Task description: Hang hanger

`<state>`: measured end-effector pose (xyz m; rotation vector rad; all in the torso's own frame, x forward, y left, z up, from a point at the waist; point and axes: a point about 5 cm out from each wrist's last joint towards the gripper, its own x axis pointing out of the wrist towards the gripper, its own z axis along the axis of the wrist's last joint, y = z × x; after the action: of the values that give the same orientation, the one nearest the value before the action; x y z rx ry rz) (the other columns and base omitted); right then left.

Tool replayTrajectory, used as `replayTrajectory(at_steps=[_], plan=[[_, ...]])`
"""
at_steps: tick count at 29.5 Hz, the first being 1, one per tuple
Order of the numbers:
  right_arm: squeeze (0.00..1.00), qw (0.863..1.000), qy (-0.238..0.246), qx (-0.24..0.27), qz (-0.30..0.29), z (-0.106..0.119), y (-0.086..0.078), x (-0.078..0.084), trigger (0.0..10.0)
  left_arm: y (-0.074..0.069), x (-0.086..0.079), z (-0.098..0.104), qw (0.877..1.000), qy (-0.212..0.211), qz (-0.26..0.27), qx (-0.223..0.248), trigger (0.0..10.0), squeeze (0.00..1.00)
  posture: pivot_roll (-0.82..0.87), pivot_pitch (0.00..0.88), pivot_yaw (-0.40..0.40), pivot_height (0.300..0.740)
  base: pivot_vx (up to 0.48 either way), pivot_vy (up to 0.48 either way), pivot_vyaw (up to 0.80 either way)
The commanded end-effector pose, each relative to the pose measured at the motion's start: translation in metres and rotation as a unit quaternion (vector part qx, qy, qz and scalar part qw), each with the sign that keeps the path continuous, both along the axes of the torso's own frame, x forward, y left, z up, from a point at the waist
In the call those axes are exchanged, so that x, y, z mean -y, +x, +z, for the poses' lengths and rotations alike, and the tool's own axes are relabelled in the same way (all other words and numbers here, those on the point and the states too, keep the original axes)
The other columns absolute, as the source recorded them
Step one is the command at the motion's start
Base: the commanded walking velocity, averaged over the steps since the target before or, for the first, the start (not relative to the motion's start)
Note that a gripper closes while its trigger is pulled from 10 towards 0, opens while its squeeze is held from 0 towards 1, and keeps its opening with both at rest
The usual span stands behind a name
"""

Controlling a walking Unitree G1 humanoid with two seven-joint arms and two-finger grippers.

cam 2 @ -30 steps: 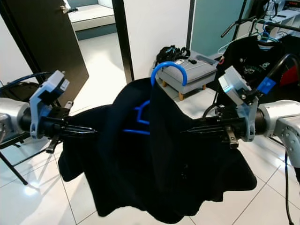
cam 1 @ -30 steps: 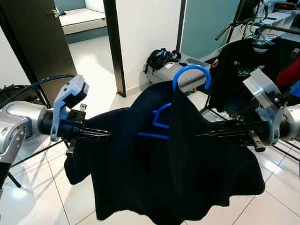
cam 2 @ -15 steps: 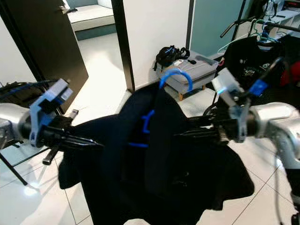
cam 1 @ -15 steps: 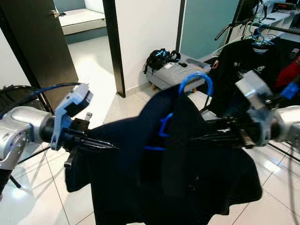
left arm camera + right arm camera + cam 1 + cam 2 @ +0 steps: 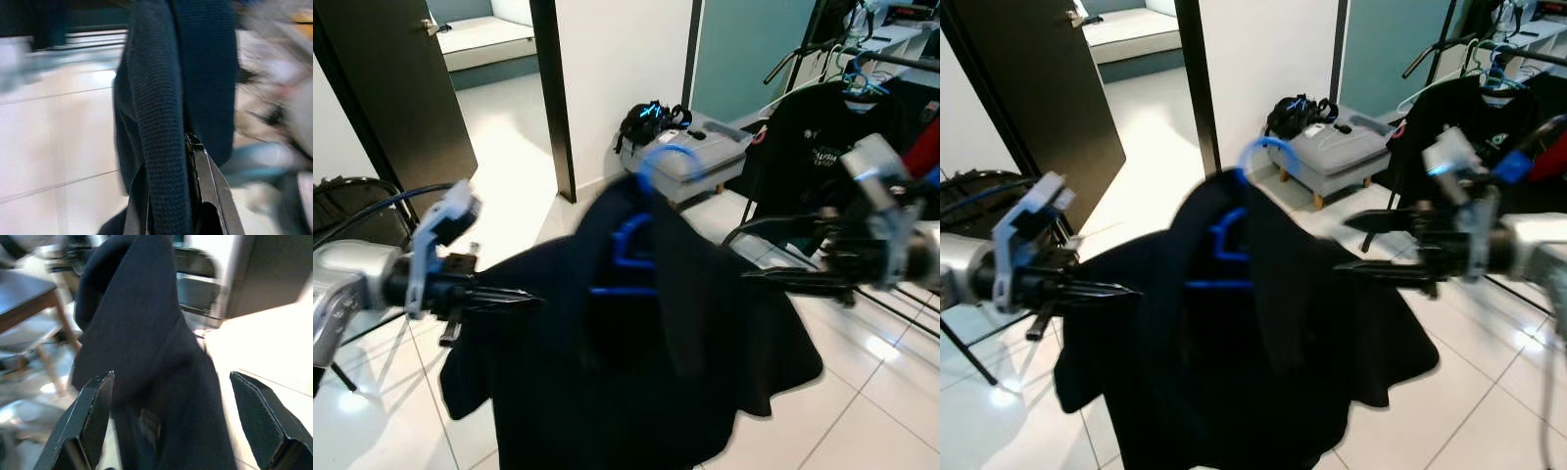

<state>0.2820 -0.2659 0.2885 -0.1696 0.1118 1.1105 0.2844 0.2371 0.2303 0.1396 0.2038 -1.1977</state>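
A dark garment (image 5: 636,362) hangs on a blue hanger (image 5: 636,264) whose hook (image 5: 668,157) sticks up above the collar. My left gripper (image 5: 530,297) is shut on the garment's left shoulder; in the left wrist view the knit fabric (image 5: 161,122) is pinched between its fingers (image 5: 200,166). My right gripper (image 5: 734,257) stands open just right of the garment, its two fingers spread apart. In the right wrist view the garment (image 5: 151,347) lies ahead between those fingers (image 5: 95,411). The picture is blurred.
A clothes rail (image 5: 891,61) with a black T-shirt (image 5: 808,147) on a hanger stands at the right. A grey footstool (image 5: 700,157) carrying a black bag (image 5: 648,119) sits behind the garment. A dark door (image 5: 401,88) and a black chair (image 5: 352,196) are at the left.
My right gripper has opened and drawn back to the right, off the garment. The hanger and garment have swung left and now hang from the left gripper.
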Motion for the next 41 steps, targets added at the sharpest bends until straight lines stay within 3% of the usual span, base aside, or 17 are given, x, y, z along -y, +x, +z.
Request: replayTrajectory(at_steps=[1, 2, 3, 4, 5, 7, 8, 9, 11, 12, 13, 14, 15, 17, 22, 31, 41], plan=[[1.00, 1.000, -0.002, 0.006, -0.013, -0.001, 0.000, 0.004, 10.0, 0.000, -0.007, 0.007, 0.999, -0.001, 0.021, 0.024, 0.0, 0.00, -0.06, 0.038, 0.013, 0.740, 0.000, 0.000, 0.00], [1.00, 0.998, 0.013, 0.013, -0.063, -0.005, 0.003, 0.016, 10.0, 0.004, -0.018, 0.003, 0.996, -0.013, 0.080, 0.038, 0.0, 0.00, -0.06, 0.039, 0.010, 0.740, 0.000, 0.000, 0.00], [0.80, 0.989, 0.025, 0.028, -0.146, -0.016, 0.013, 0.026, 10.0, 0.009, -0.026, 0.000, 0.987, -0.034, 0.147, 0.063, 0.0, 0.00, -0.06, 0.041, 0.005, 0.740, 0.000, 0.000, 0.00], [0.00, 0.968, 0.059, 0.015, -0.244, -0.035, 0.027, 0.032, 10.0, 0.016, -0.031, -0.003, 0.965, -0.076, 0.233, 0.095, 10.0, 0.00, -0.06, 0.042, 0.003, 0.740, 0.000, 0.000, 0.00], [0.00, 0.968, 0.059, 0.015, -0.244, -0.035, 0.027, 0.032, 10.0, 0.016, -0.031, -0.003, 0.965, -0.076, 0.233, 0.095, 10.0, 0.00, -0.06, 0.042, 0.003, 0.740, 0.000, 0.000, 0.00], [0.00, 0.930, 0.123, -0.028, -0.346, -0.070, 0.043, 0.022, 10.0, 0.021, -0.028, -0.012, 0.925, -0.145, 0.330, 0.121, 10.0, 0.00, -0.05, 0.042, -0.002, 0.740, 0.000, 0.000, 0.00], [0.00, 0.930, 0.123, -0.028, -0.346, -0.070, 0.043, 0.022, 10.0, 0.021, -0.028, -0.012, 0.925, -0.145, 0.330, 0.121, 10.0, 0.00, -0.05, 0.042, -0.002, 0.740, 0.000, 0.000, 0.00], [0.00, 0.916, 0.159, -0.059, -0.364, -0.092, 0.047, 0.003, 10.0, 0.022, -0.018, -0.026, 0.908, -0.163, 0.369, 0.115, 10.0, 0.00, -0.05, 0.042, -0.009, 0.740, 0.000, 0.000, 0.00], [0.00, 0.905, 0.181, -0.075, -0.377, -0.109, 0.048, -0.014, 10.0, 0.021, -0.006, -0.038, 0.894, -0.181, 0.397, 0.102, 10.0, 0.00, -0.05, 0.044, -0.012, 0.735, 0.000, 0.000, 0.00], [0.00, 0.905, 0.181, -0.075, -0.377, -0.109, 0.048, -0.014, 10.0, 0.021, -0.006, -0.038, 0.894, -0.181, 0.397, 0.102, 10.0, 0.00, -0.05, 0.044, -0.012, 0.735, 0.000, 0.000, 0.00], [0.00, 0.880, 0.226, -0.075, -0.410, -0.109, 0.051, -0.015, 10.0, 0.018, 0.005, -0.039, 0.870, -0.202, 0.436, 0.113, 10.0, 0.00, -0.07, 0.044, -0.025, 0.735, 0.000, 0.000, -0.68], [0.00, 0.880, 0.226, -0.075, -0.410, -0.109, 0.051, -0.015, 10.0, 0.018, 0.005, -0.039, 0.870, -0.202, 0.436, 0.113, 10.0, 0.00, -0.07, 0.044, -0.025, 0.735, 0.000, 0.000, -0.68], [0.00, 0.860, 0.241, -0.075, -0.443, -0.110, 0.053, -0.010, 10.0, 0.015, 0.009, -0.039, 0.848, -0.222, 0.469, 0.113, 10.0, 0.00, -0.06, 0.031, -0.033, 0.735, 0.000, 0.000, -0.76], [0.00, 0.850, 0.234, -0.062, -0.467, -0.110, 0.053, -0.005, 10.0, 0.011, 0.009, -0.038, 0.825, -0.232, 0.500, 0.124, 10.0, 0.00, -0.06, 0.027, -0.030, 0.735, 0.000, 0.000, -0.76], [0.00, 0.858, 0.198, -0.027, -0.473, -0.111, 0.054, -0.014, 10.0, 0.008, 0.015, -0.041, 0.832, -0.223, 0.489, 0.139, 10.0, 0.00, -0.06, 0.013, -0.022, 0.735, 0.000, 0.000, -0.76], [0.00, 0.861, 0.156, 0.005, -0.485, -0.111, 0.053, -0.025, 10.0, 0.006, 0.049, -0.038, 0.872, -0.204, 0.412, 0.169, 10.0, 0.00, -0.08, 0.000, -0.017, 0.735, 0.393, 0.000, -0.16], [0.00, 0.858, 0.166, 0.011, -0.486, -0.111, 0.058, -0.027, 10.0, 0.013, 0.056, -0.034, 0.860, -0.226, 0.424, 0.170, 10.0, 0.00, -0.09, 0.000, -0.018, 0.735, 0.480, 0.000, -0.80]])
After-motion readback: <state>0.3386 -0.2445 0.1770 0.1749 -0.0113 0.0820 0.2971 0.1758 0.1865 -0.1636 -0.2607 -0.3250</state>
